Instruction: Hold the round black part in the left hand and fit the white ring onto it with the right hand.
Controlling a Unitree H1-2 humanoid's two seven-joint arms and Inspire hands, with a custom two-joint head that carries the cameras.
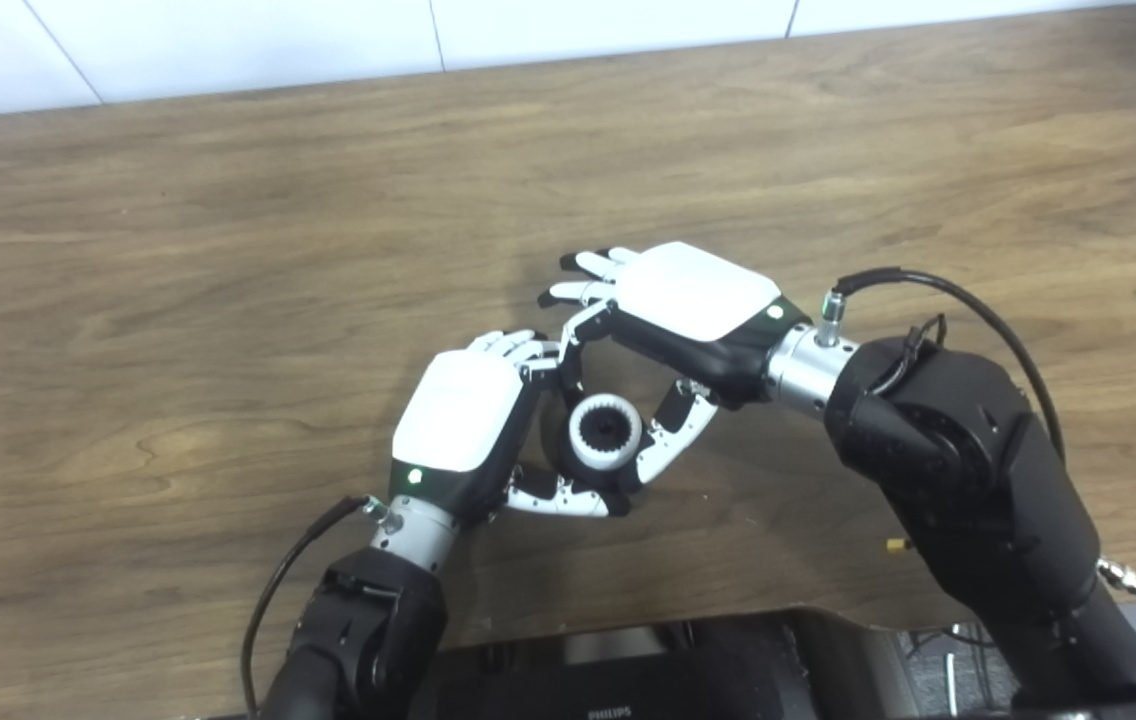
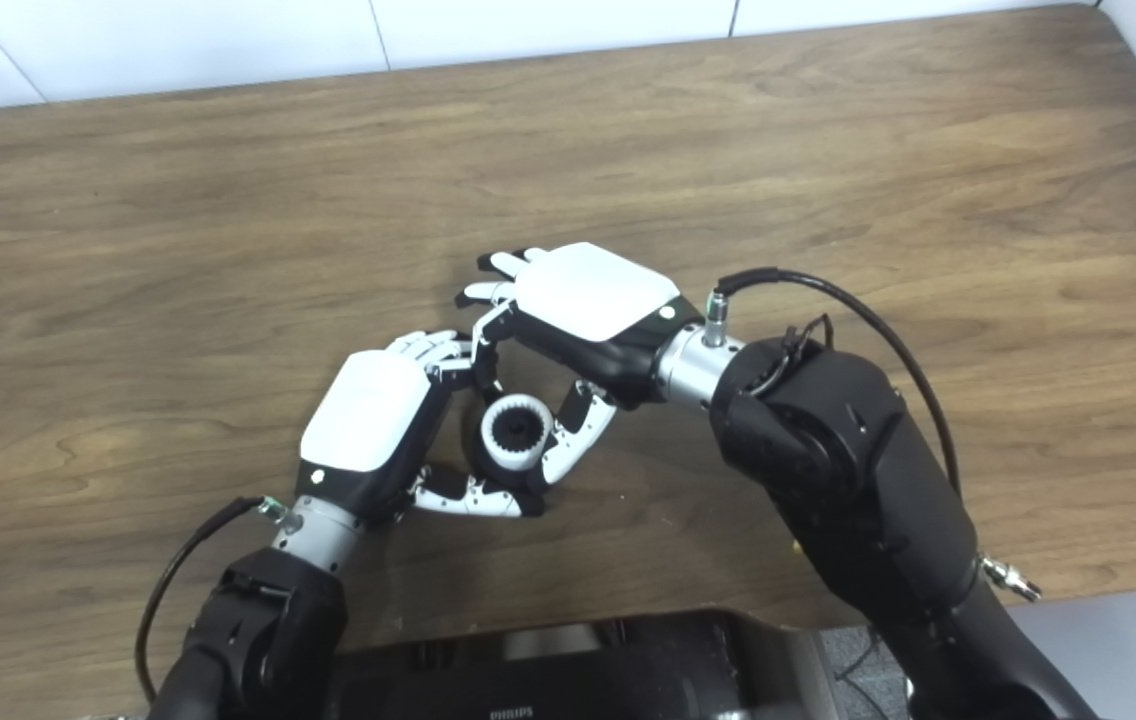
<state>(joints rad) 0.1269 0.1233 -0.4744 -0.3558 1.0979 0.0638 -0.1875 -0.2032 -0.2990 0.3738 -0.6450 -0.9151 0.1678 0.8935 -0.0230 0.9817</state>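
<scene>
Both hands meet | left hand [image 1: 463,420] grasping black part [image 1: 560,440] | right hand [image 1: 693,300] pinching white ring [image 1: 605,432] onto it

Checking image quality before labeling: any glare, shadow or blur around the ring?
Left eye view: the white ring is sharp enough to show its toothed bore; the left hand back is washed out. Right eye view: the right hand casts a soft shadow on the table; the round black part is mostly hidden.

On the wooden table [image 1: 228,250] there are two hands, the left hand [image 1: 463,420] and the right hand [image 1: 693,300], flanking one white ring [image 1: 605,432] on one round black part [image 1: 560,447].
</scene>
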